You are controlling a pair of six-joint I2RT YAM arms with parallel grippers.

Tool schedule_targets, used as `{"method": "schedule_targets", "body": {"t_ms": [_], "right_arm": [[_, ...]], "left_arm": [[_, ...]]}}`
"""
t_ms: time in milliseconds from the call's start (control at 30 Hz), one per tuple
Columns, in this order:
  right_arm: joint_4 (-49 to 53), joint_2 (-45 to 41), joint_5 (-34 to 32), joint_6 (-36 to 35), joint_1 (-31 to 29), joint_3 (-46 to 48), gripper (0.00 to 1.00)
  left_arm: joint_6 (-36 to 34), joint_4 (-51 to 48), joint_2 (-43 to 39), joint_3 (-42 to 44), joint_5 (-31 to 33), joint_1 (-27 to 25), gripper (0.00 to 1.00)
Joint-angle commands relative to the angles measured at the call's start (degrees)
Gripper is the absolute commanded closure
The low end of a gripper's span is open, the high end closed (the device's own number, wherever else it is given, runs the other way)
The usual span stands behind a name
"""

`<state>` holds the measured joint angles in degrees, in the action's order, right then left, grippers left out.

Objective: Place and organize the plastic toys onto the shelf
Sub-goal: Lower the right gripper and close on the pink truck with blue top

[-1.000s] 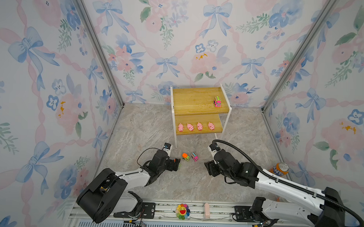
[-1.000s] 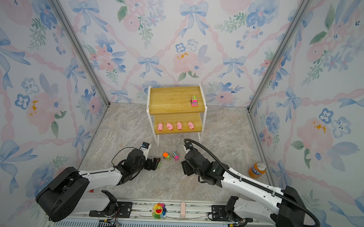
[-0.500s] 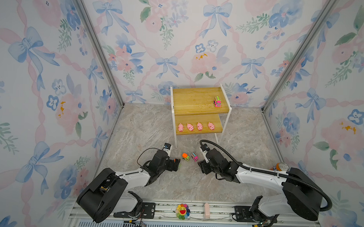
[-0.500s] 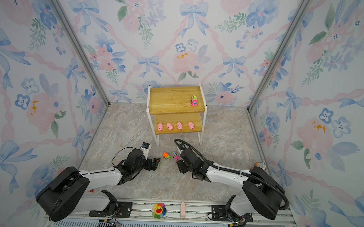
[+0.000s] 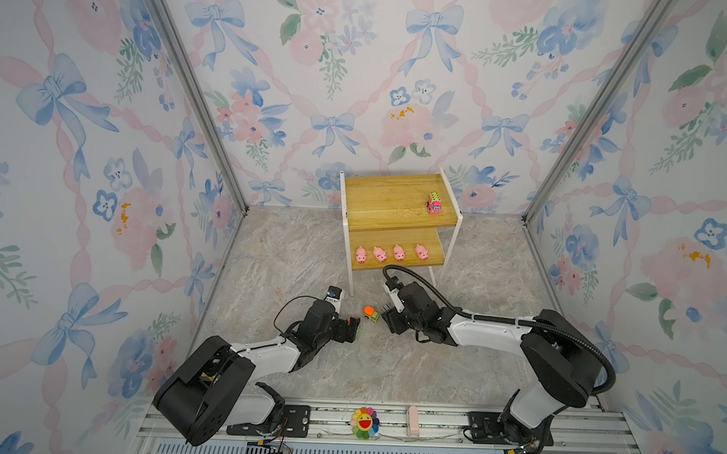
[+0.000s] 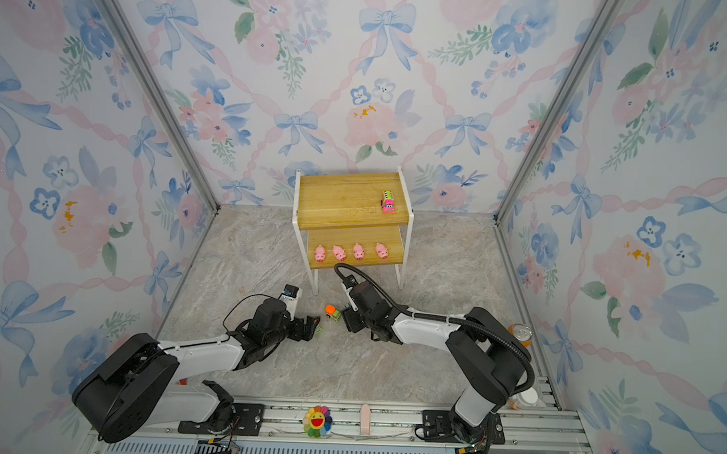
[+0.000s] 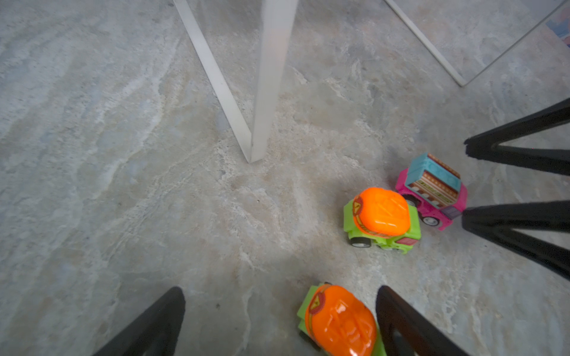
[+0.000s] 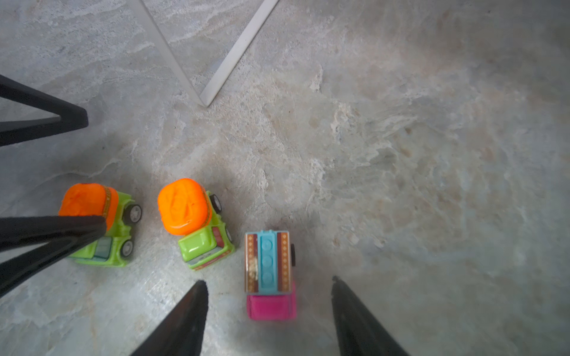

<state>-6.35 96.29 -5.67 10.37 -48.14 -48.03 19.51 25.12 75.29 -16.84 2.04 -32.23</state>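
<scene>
Pigs [image 5: 398, 252] on shelf [image 5: 388, 191]: top cams only

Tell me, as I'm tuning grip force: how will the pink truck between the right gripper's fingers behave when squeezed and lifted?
The pink truck stands on wheels, so an uneven squeeze from the right gripper would probably roll it away. Its moulded plastic body looks stiff and smooth, so likely slippery. Small beside the fingers, it is probably very light.

The left arm [image 5: 266, 353] and right arm [image 5: 487, 334] have white links and bulky black joints. A ribbed black cable [image 5: 603, 358] runs along the right.
</scene>
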Motion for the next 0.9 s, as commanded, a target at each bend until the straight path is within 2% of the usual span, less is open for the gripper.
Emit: {"method": "schedule_targets", "body": {"t_ms": [0, 333, 667, 867], "right_arm": [[-1.58, 2.00, 0.18, 0.04, 0.28, -1.36, 0.35], [-0.60, 4.16, -1.19, -0.10, 0.30, -2.58, 0.43], [0.10, 6.05, -0.86, 0.50, 0.21, -3.47, 0.58], [1.77, 4.43, -0.82, 0.84, -0.04, -3.31, 0.71]], "left_arm": [[-0.24, -0.93, 0.89, -0.57, -0.56, -0.16, 0.03], [-0.35, -0.95, 0.91, -0.58, -0.54, -0.12, 0.03], [-0.35, -0.95, 0.41, -0.30, -0.53, -0.12, 0.03], [-0.43, -0.94, 0.26, -0.43, -0.73, -0.12, 0.03]]}}
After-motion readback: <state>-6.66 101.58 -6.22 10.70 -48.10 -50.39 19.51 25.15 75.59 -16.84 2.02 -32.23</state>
